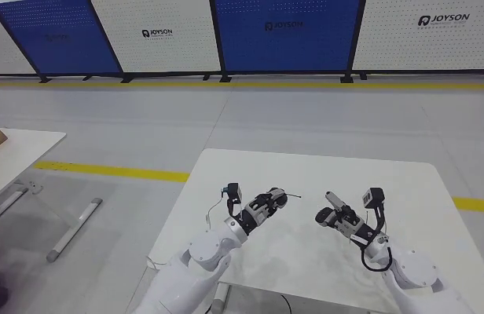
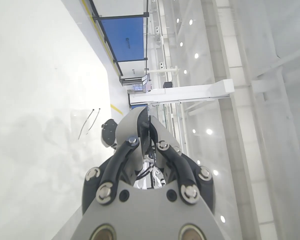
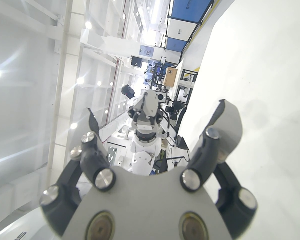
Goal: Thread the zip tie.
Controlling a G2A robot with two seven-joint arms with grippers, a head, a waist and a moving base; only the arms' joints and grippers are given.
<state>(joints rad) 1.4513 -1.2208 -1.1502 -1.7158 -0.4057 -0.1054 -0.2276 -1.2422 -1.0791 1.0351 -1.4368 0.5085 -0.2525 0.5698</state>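
Note:
Two thin dark zip ties (image 2: 88, 123) lie side by side on the white table (image 1: 344, 169), each with a small head at one end. From above, a thin zip tie (image 1: 294, 194) shows just past the tip of my left gripper (image 1: 280, 196). That gripper (image 2: 147, 112) is shut, pads pressed together, and I see nothing between them. My right gripper (image 1: 330, 198) hovers a short way to the right, facing the left one. Its fingers (image 3: 223, 106) are spread wide and the right gripper (image 3: 156, 107) is open and holds nothing. Beyond it the left gripper (image 3: 145, 106) faces back.
The table's far edge and right edge have bare white surface (image 1: 383, 180) around both arms. A second white table (image 1: 22, 149) stands off to the left across grey floor. Blue and white partition panels (image 1: 289, 35) line the back.

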